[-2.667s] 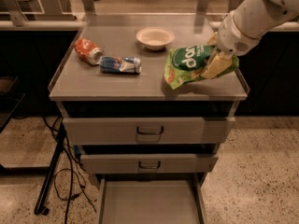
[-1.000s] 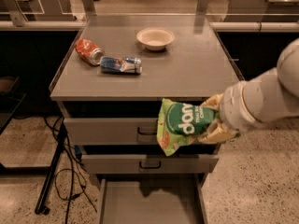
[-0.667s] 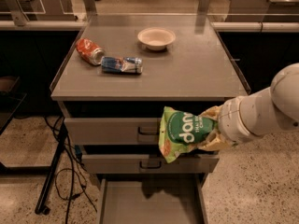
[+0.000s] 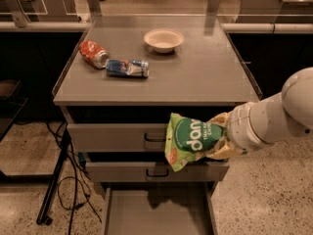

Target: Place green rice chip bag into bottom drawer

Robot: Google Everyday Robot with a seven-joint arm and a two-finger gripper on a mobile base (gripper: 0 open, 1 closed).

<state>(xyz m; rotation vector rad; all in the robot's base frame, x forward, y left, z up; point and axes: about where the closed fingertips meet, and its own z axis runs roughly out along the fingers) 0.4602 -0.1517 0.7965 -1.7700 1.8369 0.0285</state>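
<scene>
Lowered slightly since a moment ago, the crinkled bright-green rice chip bag (image 4: 191,140) hangs pinched in the two-finger gripper (image 4: 219,142) above the open grey metal bottom drawer (image 4: 156,215), so probably only descent and release remain.
</scene>
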